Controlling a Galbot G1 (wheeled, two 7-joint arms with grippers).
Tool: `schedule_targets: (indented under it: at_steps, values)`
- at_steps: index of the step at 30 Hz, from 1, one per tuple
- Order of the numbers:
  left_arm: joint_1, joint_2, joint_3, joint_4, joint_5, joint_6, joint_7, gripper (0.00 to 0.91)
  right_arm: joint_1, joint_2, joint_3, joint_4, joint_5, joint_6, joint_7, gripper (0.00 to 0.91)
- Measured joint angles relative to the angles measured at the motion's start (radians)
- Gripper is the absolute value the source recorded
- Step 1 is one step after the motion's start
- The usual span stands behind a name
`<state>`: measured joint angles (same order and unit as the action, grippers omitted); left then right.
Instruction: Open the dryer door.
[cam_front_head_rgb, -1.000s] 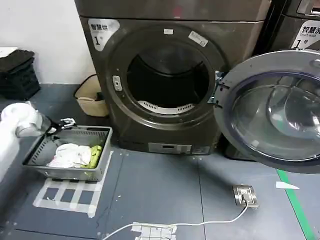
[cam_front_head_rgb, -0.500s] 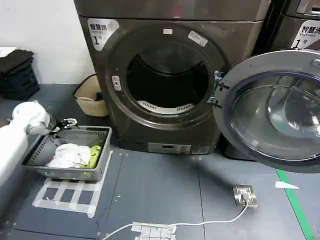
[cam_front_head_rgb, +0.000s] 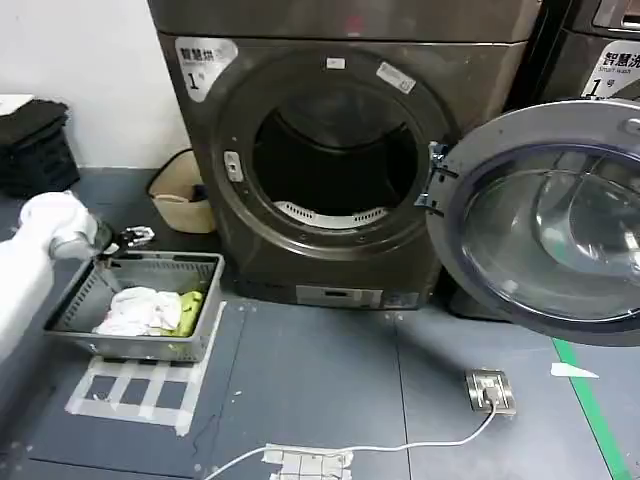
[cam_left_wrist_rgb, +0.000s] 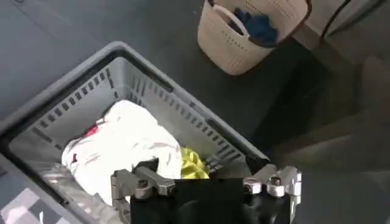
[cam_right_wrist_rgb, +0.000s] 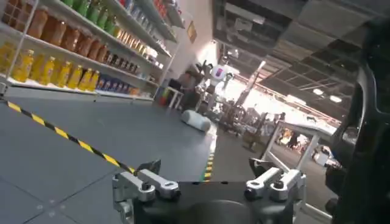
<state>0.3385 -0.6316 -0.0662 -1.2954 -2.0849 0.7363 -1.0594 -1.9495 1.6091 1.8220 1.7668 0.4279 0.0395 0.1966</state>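
The dryer door (cam_front_head_rgb: 560, 220) stands swung wide open to the right of the dryer. Its grey inner face and domed glass face me, and the dark drum opening (cam_front_head_rgb: 335, 160) is exposed. My left gripper (cam_front_head_rgb: 130, 238) hovers at the far left corner of a grey laundry basket (cam_front_head_rgb: 160, 262), well left of the dryer. In the left wrist view this gripper (cam_left_wrist_rgb: 204, 173) is open above the basket rim (cam_left_wrist_rgb: 122, 55) and holds nothing. The right gripper (cam_right_wrist_rgb: 204, 167) is open and empty, facing a room with shelves.
White and yellow-green clothes (cam_front_head_rgb: 145, 308) lie in the grey basket. A beige wicker basket (cam_front_head_rgb: 180, 195) sits by the dryer's left side. A second machine (cam_front_head_rgb: 600, 50) stands behind the open door. A floor socket (cam_front_head_rgb: 490, 390) with its cable and a green tape line (cam_front_head_rgb: 590, 410) lie in front.
My left arm has lifted slightly and drifted toward the far side of the basket. The dryer door has not moved.
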Motion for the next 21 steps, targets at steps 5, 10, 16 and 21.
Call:
schedule_targets:
  at_steps: [5, 10, 16, 21]
  values:
    - [-0.013, -0.001, 0.013, 0.005, 0.001, 0.0, 0.0, 0.907, 0.002, 0.0, -0.001, -0.001, 0.001, 0.0, 0.0, 0.907]
    - [-0.017, -0.001, 0.019, 0.006, 0.002, 0.0, 0.0, 0.907, -0.002, 0.0, -0.001, 0.0, 0.005, -0.002, -0.01, 0.907]
    - [-0.017, -0.001, 0.021, 0.008, 0.002, 0.0, -0.001, 0.907, 0.001, 0.0, 0.0, -0.005, 0.013, 0.001, -0.013, 0.907]
    - [-0.017, -0.003, 0.015, 0.01, 0.002, 0.0, -0.003, 0.907, 0.001, 0.0, 0.001, -0.007, 0.013, 0.002, -0.012, 0.907]
